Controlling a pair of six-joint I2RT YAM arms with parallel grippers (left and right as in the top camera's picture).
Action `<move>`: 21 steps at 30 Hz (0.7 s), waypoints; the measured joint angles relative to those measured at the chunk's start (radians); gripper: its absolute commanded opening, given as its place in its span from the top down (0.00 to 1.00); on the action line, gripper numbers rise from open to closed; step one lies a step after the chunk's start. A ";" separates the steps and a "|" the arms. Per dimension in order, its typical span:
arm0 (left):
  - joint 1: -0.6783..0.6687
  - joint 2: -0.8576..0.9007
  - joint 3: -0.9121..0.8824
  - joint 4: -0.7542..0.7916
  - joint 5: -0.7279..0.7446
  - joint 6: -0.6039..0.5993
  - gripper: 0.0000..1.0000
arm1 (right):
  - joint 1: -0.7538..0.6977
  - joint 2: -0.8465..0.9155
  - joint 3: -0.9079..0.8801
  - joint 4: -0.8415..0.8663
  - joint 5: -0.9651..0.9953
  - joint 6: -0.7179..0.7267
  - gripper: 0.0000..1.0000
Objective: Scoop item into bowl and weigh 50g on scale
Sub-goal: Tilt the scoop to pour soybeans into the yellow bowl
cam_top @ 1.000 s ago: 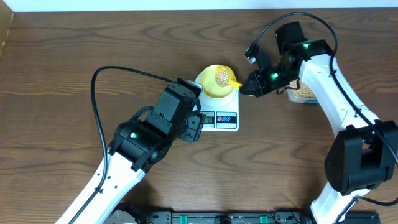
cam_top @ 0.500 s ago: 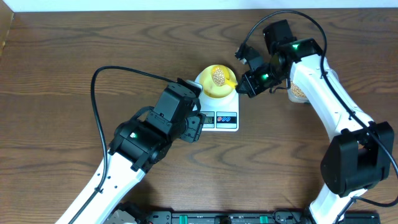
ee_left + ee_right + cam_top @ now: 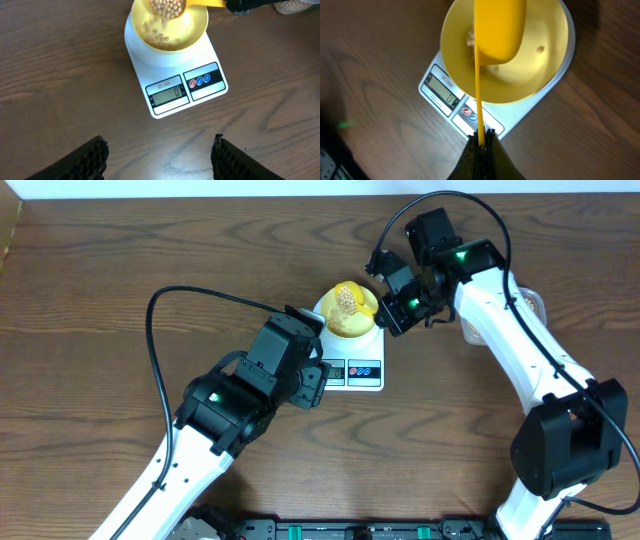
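A big brown wooden table (image 3: 90, 280) is filling almost every view, and dark grain lines are running across it. It is lying under the jaws of the left gripper (image 3: 161, 162) and showing between them. Soft light is shining on the wood. Far ahead of the jaws, a thin pale strip (image 3: 200, 188) is running along the table's back edge.

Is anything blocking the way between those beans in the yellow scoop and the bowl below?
Nothing visible. The scoop hangs tipped directly over the bowl on the scale, and beans are falling freely into it.
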 measured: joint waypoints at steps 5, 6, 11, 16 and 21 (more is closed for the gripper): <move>0.000 0.000 0.000 0.000 0.000 0.000 0.31 | 0.002 0.000 0.002 -0.005 0.036 -0.004 0.99; 0.000 0.000 0.000 0.000 0.000 0.000 0.31 | 0.002 0.000 0.003 -0.007 0.043 -0.004 0.99; 0.000 0.000 0.000 0.000 0.000 0.000 0.31 | 0.002 0.000 0.003 -0.014 0.071 -0.011 0.99; 0.000 0.000 0.000 0.000 0.000 0.000 0.31 | 0.002 0.000 0.011 -0.029 0.089 -0.016 0.99; 0.000 0.000 0.000 0.000 0.000 0.000 0.31 | 0.005 0.000 0.053 -0.061 0.117 -0.027 0.99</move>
